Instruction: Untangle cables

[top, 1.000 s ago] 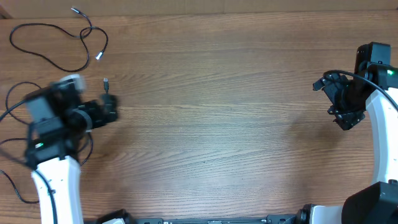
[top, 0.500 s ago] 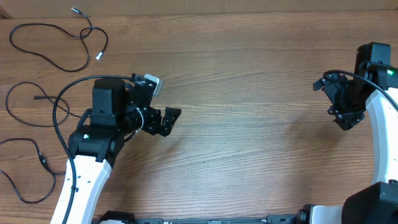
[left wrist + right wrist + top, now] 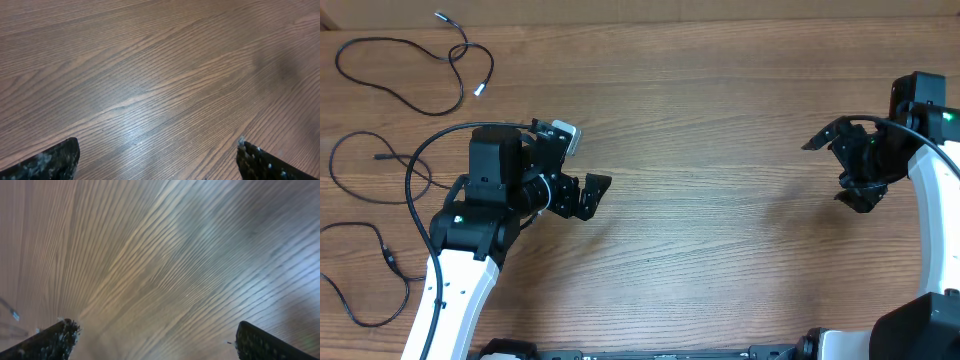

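Left gripper [image 3: 592, 196]: jaws wide, nothing held, above bare table [image 3: 720, 110]. Right gripper [image 3: 832, 170]: jaws wide, nothing held, well to the right of the left gripper. Cables [image 3: 454, 58]: three, lying loose left of the left gripper, untouched.

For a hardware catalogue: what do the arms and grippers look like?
Both the left arm and right arm have white links and black joint housings, each with a small green light and a thick black cable looping alongside. The left gripper and right gripper are black, angular two-finger claws; their fingertips look speckled grey up close.
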Tool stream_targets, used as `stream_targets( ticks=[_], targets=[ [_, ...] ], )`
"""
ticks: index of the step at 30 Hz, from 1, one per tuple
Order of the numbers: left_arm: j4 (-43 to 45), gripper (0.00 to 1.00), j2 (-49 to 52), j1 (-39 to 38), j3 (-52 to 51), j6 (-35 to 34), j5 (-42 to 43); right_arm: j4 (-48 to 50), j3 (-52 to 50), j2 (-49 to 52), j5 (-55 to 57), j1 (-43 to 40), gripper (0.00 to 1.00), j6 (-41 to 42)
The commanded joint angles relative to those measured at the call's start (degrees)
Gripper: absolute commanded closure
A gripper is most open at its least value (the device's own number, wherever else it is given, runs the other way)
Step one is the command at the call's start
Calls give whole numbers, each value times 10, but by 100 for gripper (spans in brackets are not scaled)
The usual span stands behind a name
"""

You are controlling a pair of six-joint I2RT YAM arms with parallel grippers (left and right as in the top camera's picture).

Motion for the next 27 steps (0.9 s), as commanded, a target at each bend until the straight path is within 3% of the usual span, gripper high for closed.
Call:
stream_targets(
  ticks=[1, 9, 17, 20, 27],
  targets=[
    [0, 0, -2, -1, 11, 0, 5, -10, 6, -56, -36, 9, 0, -70],
    [0, 0, -2, -1, 11, 0, 5, -31, 5, -227, 87, 134, 0, -75],
    [0, 0, -2, -1, 11, 0, 5, -51, 2, -392, 112, 281, 0, -53],
    [0, 0, -2, -1, 11, 0, 5, -58, 0, -443, 144, 292, 0, -39],
    [0, 1, -2, -1, 11, 0, 5, -108, 0, -453, 131, 292, 0, -39]
  ],
)
